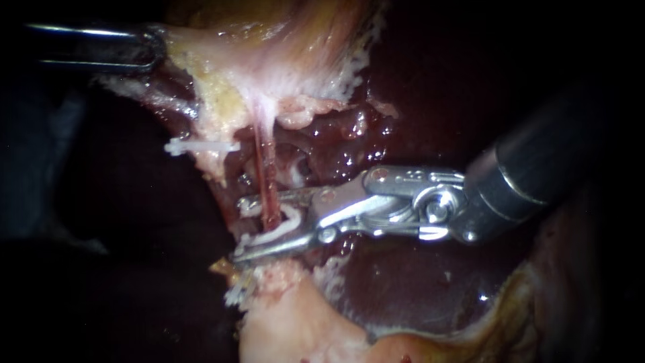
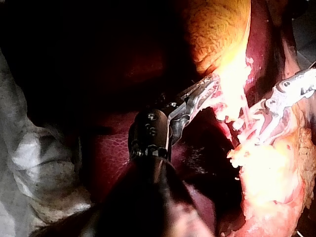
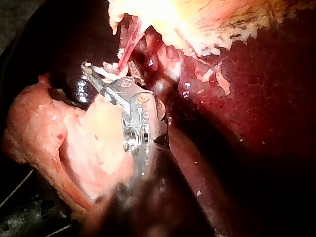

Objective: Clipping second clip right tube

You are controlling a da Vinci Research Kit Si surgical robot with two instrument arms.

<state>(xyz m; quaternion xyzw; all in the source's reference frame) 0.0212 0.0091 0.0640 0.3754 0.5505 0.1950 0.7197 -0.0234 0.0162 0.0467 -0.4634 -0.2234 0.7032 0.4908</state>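
A thin red tube (image 1: 267, 176) runs down from the pale gallbladder (image 1: 282, 40). My right instrument (image 1: 240, 230) comes in from the right, its jaws open on either side of the tube's lower end. A white clip (image 1: 279, 228) lies in them around the tube. In the right wrist view the same jaws (image 3: 101, 74) reach under the tube (image 3: 129, 47). Another white clip (image 1: 201, 146) sits higher, on the pale strand to the left. At the upper left my left instrument (image 1: 156, 50) is shut on the gallbladder's edge and holds it taut. In the left wrist view its jaws (image 2: 205, 91) bite the pale tissue.
Dark red liver (image 1: 416, 87) lies behind and to the right of the tube. A pale fatty mound (image 1: 289, 316) rises just below the right instrument's jaws. The right instrument (image 2: 284, 96) also shows in the left wrist view, across the gallbladder (image 2: 217, 29) from my left one.
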